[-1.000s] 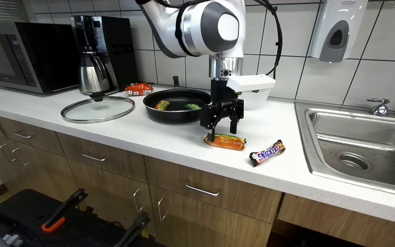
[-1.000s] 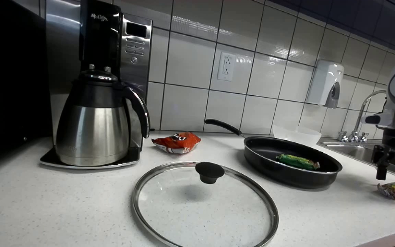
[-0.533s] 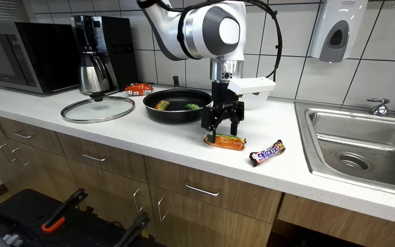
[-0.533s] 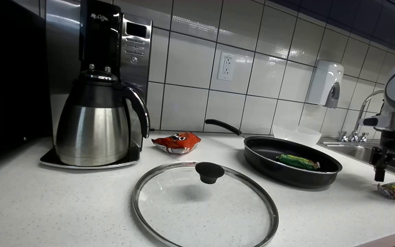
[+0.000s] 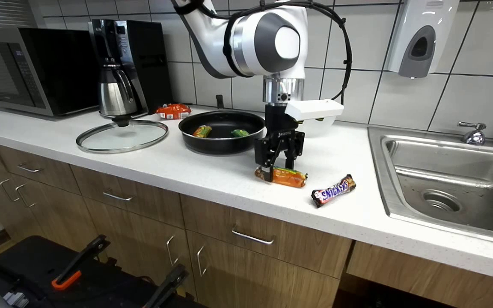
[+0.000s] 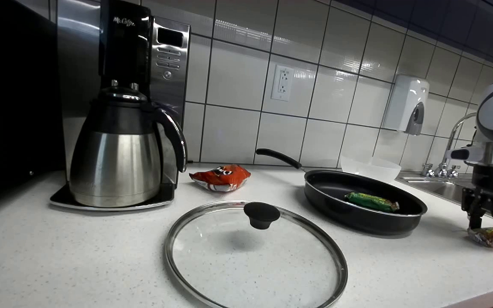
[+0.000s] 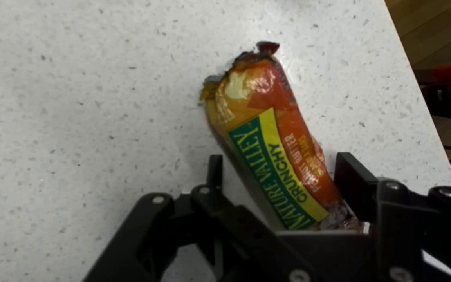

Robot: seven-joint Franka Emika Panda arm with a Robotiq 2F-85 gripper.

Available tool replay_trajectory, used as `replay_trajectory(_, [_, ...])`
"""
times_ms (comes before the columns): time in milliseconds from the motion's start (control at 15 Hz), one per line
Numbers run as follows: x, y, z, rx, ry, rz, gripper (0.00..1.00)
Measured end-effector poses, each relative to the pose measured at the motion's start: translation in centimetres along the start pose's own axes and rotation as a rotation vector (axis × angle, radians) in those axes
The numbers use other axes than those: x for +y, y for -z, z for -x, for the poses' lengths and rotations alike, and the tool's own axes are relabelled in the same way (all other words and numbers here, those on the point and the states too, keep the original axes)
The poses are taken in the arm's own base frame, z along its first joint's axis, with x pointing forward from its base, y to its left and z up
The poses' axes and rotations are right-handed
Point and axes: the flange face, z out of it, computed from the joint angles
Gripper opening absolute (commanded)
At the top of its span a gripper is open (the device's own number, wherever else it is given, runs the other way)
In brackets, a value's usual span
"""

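an exterior view looks slightly down, from well back, toward the far wall [image 5: 360, 98]; an exterior view sits low by the lid [image 6: 256, 254], facing right; both include the pan [image 5: 216, 146]. the wrist view looks down closely on the bar [image 7: 278, 156].

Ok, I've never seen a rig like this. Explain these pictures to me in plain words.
The machine is a robot arm ending in a black two-fingered gripper. Two cameras stand away from it and show the kitchen counter from different places; a third rides on its wrist and shows the fingers up close. On the counter lie an orange Nature Valley bar, a Snickers bar, a glass lid and a red snack bag; a black pan holds two wrapped snacks. Nothing is held: the gripper stands open, one finger on either side of the Nature Valley bar's end. The wrist view shows a gap between one finger and the bar; whether the other touches, I cannot tell.
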Motion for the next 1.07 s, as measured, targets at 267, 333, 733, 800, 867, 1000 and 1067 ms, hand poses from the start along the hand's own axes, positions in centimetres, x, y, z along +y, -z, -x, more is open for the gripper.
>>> replay_trajectory(267, [0.3, 0.4, 0.0, 0.001, -0.001, 0.012, 0.16])
replay_trajectory(333, [0.3, 0.4, 0.0, 0.001, -0.001, 0.013, 0.16])
replay_trajectory(733, [0.3, 1.4, -0.9, 0.007, 0.016, 0.030, 0.16])
replay_trajectory(800, [0.3, 1.9, -1.2, 0.010, 0.022, 0.040, 0.16])
replay_trajectory(867, [0.3, 2.5, -1.6, 0.012, 0.028, 0.050, 0.16])
replay_trajectory(1000, [0.2, 3.7, -2.2, 0.017, 0.040, 0.070, 0.16])
replay_trajectory(1067, [0.2, 4.3, -2.5, 0.019, 0.045, 0.080, 0.16])
